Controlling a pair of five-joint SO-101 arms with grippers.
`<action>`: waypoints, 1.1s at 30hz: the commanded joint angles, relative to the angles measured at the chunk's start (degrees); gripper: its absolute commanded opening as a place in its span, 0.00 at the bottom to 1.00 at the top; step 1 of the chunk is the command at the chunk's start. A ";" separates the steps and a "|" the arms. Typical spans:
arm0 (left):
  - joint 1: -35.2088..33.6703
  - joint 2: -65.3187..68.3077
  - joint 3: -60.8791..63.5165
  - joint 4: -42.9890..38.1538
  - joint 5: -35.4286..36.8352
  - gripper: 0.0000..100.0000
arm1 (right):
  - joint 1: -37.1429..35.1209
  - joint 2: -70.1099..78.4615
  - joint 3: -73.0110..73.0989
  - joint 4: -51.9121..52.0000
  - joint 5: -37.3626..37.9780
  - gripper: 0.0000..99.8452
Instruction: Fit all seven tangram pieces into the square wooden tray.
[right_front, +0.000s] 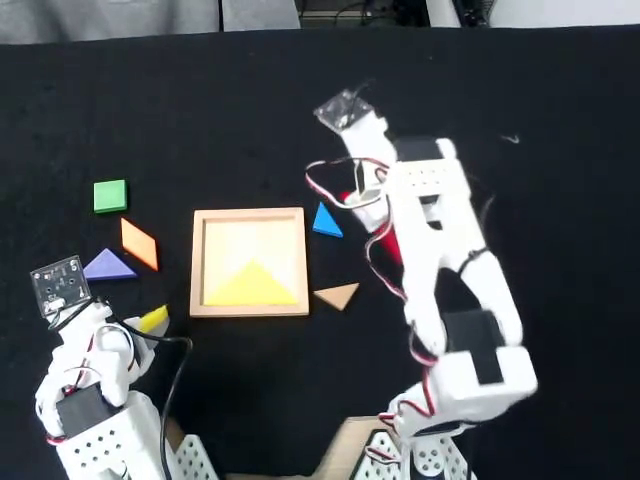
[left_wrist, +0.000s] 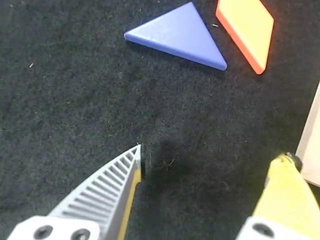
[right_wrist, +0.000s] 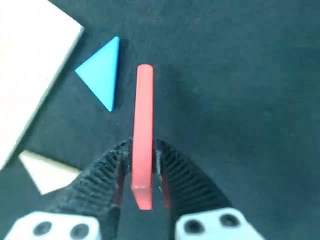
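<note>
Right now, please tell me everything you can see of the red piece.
The red piece is a thin, flat, smooth slab, perhaps painted wood, seen edge-on. It stands on edge between the shut jaws of the right gripper, with its far half sticking out past them. It is over the black table, near the tray, beside the blue triangle without touching it. Its outline cannot be told.

Bright even light; tray (right_wrist: 30, 65) glaring; soft shadows.

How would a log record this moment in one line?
right hand: shut on red piece | left hand: open, empty | tray: yellow triangle inside | loose nearby: blue triangle, tan triangle
</note>
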 joint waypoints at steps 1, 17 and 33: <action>-0.48 -0.44 1.10 0.44 -0.35 0.39 | -0.88 -7.34 -5.76 5.27 -4.04 0.01; -0.57 -0.44 1.10 0.44 -0.26 0.39 | -31.65 -8.92 -8.13 1.76 -57.93 0.01; -0.57 -0.44 1.10 0.44 -0.35 0.39 | -35.08 5.05 -7.08 -9.41 -72.26 0.01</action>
